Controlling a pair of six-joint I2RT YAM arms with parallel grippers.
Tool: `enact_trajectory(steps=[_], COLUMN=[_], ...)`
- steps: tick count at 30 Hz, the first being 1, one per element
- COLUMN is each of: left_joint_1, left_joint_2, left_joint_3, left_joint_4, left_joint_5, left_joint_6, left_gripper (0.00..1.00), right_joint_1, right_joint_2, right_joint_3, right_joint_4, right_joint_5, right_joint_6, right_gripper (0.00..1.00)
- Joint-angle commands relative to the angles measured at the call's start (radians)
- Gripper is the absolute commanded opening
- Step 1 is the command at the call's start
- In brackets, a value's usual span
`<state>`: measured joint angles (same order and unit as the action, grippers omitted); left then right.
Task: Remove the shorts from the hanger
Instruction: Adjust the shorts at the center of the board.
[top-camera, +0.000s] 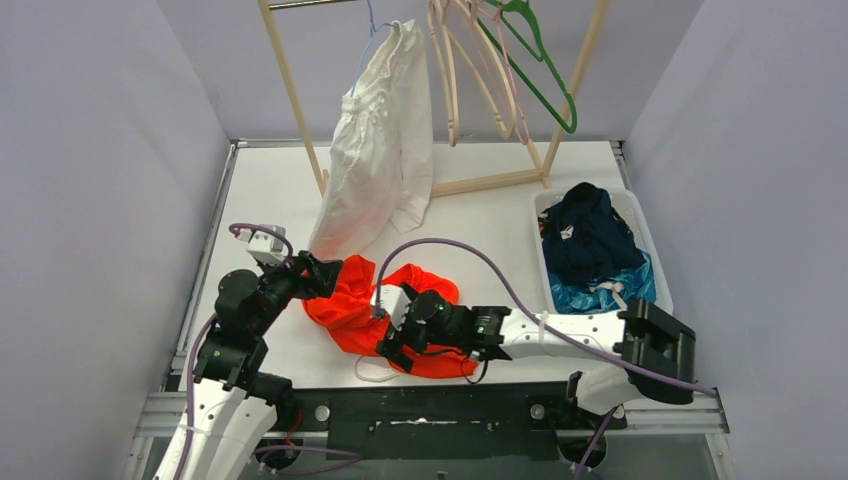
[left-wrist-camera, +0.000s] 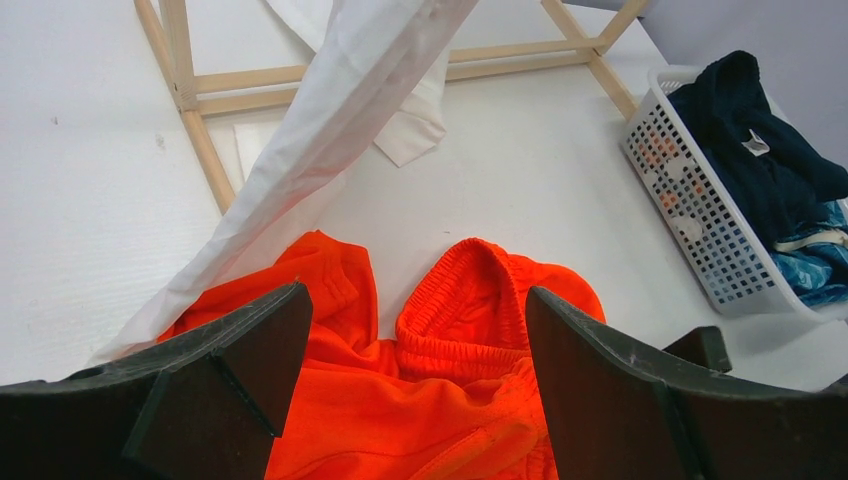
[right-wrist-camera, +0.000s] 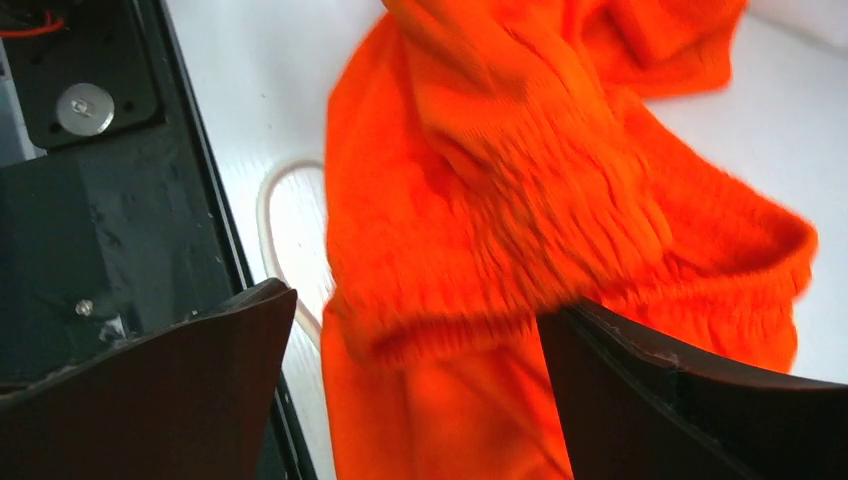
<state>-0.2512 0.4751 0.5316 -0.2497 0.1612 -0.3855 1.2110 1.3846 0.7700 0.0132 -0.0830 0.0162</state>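
Now both hang wide open, empty: left gripper (left-wrist-camera: 415, 300) above the left end of the orange shorts (top-camera: 350, 305), right gripper (right-wrist-camera: 417, 300) over their near edge, likely poised to gather them.

Bright, even light is falling from overhead, washing the white tabletop (top-camera: 480, 215) nearly flat and leaving only faint, soft shadows beside the white shorts (top-camera: 375, 150). The orange shorts (top-camera: 348, 305) are glowing heavily saturated and tinting the nearby white hem reddish. In the right wrist view, motion blur is smearing the orange fabric, and the dark fingers (right-wrist-camera: 150, 400) at the bottom edge are looking soft. The left wrist view is reading crisp.
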Motion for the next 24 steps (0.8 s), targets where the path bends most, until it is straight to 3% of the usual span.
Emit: enact_trajectory(steps=[1,2,6,12,13,18,24], left_joint_1=[0.007,0.007,0.008,0.008,0.007,0.008,0.007], left_joint_2=[-0.010,-0.012,-0.027,-0.069,-0.075,-0.094,-0.101], left_joint_3=[0.008,0.009,0.017,0.009,0.009,0.008,0.002], left_joint_4=[0.058,0.053,0.026,0.018,0.010,-0.003,0.001], left_joint_5=[-0.016,-0.026,-0.098,-0.155,-0.173,-0.223,-0.219], left_joint_6=[-0.004,-0.004,-0.008,-0.016,-0.018,-0.027,-0.030], left_gripper=[0.79,0.79,0.79,0.79,0.79,0.79,0.79], right_joint_1=[0.029,0.030,0.015,-0.006,-0.018,-0.080,-0.128], right_joint_2=[0.101,0.125,0.210,0.285,0.291,0.356,0.405], right_joint_3=[0.159,0.176,0.235,0.346,0.351,0.380,0.418], right_joint_4=[0.072,0.087,0.132,0.110,0.123,0.132,-0.029], right_joint_5=[-0.042,-0.013,0.122,0.328,0.353,0.388,0.437], right_joint_6=[-0.078,-0.079,-0.066,-0.036,-0.014,0.134,0.218], right_gripper=[0.90,0.88,0.47,0.02,0.00,0.11,0.22])
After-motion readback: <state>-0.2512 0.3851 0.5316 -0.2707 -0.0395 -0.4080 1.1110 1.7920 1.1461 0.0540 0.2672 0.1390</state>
